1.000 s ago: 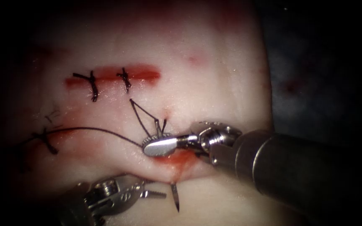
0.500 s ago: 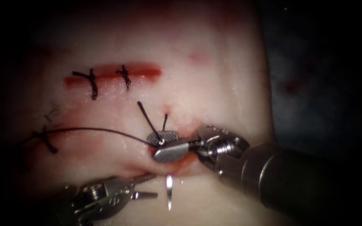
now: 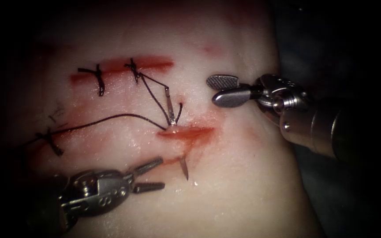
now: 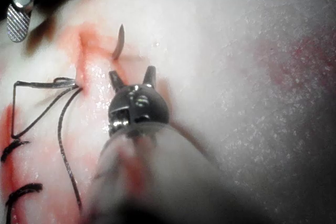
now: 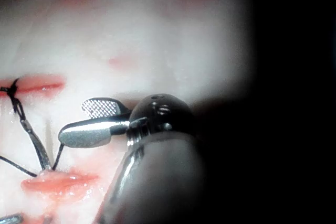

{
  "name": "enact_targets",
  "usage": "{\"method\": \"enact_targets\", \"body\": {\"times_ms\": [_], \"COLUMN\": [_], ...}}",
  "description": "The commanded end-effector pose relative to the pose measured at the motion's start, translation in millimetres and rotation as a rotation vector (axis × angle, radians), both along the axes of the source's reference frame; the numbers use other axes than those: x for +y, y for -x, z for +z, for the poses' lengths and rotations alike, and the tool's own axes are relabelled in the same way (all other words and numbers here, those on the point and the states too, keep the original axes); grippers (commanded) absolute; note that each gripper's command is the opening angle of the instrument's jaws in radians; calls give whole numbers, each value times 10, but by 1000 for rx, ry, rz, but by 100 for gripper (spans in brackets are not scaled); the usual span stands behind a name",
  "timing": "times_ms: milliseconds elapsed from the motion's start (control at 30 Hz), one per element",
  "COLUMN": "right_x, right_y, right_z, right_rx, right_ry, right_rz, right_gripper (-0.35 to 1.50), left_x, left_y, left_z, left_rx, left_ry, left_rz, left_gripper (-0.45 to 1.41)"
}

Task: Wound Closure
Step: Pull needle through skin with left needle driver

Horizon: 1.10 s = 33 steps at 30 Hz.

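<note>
Needle point(image 3: 184, 167) is stuck through the tissue point(image 3: 243, 185), tip poking out just below the cut point(image 3: 186, 132), pointing down. Left gripper point(image 3: 155, 175) sits right beside that tip, open, holding nothing. Right gripper point(image 3: 219, 88) has backed off up and to the right, open and empty too, thread point(image 3: 111, 121) trailing left

A dark surface point(image 3: 331, 53) is lying beside the tissue point(image 3: 225, 35), off its right edge, fading into shadow. Light is falling brightest on the tissue's middle and dimming toward its edges.
</note>
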<state>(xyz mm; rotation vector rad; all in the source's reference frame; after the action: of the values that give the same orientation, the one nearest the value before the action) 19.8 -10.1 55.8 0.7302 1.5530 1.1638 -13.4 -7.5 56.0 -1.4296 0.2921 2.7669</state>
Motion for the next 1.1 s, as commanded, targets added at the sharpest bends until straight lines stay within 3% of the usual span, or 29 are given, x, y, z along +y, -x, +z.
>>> {"method": "enact_targets", "body": {"times_ms": [33, 167, 467, 600, 667, 733, 800, 1000, 1100], "right_x": [1, 1, -13, -22, -28, -32, -35, -43, -49], "right_y": [4, 9, -2, -6, -9, -10, -10, -8, -8], "right_z": [8, 8, 17, 21, 23, 25, 25, 23, 19], "right_rx": [-10, -80, -83, -88, -91, -96, -96, -124, -155], "right_ry": [13, 113, 148, 171, 182, 199, 201, 283, 362], "right_rz": [-1, 20, 25, 28, 30, 32, 32, 34, 13], "right_gripper": [65, 61, 58, 46, 33, 24, 17, -25, -35], "left_x": [2, 1, 11, 14, 15, 17, 19, 24, 23], "left_y": [8, 27, 41, 44, 47, 52, 54, 49, 48], "left_z": [6, 8, 19, 22, 24, 27, 29, 35, 34], "left_rx": [-8, -37, -39, -39, -38, -36, -50, -117, -150], "left_ry": [11, 49, 53, 54, 54, 56, 55, 42, -21], "left_rz": [15, 59, 64, 62, 60, 56, 64, 103, 79], "left_gripper": [27, 32, 42, 41, 34, 2, -45, -45, -45]}}
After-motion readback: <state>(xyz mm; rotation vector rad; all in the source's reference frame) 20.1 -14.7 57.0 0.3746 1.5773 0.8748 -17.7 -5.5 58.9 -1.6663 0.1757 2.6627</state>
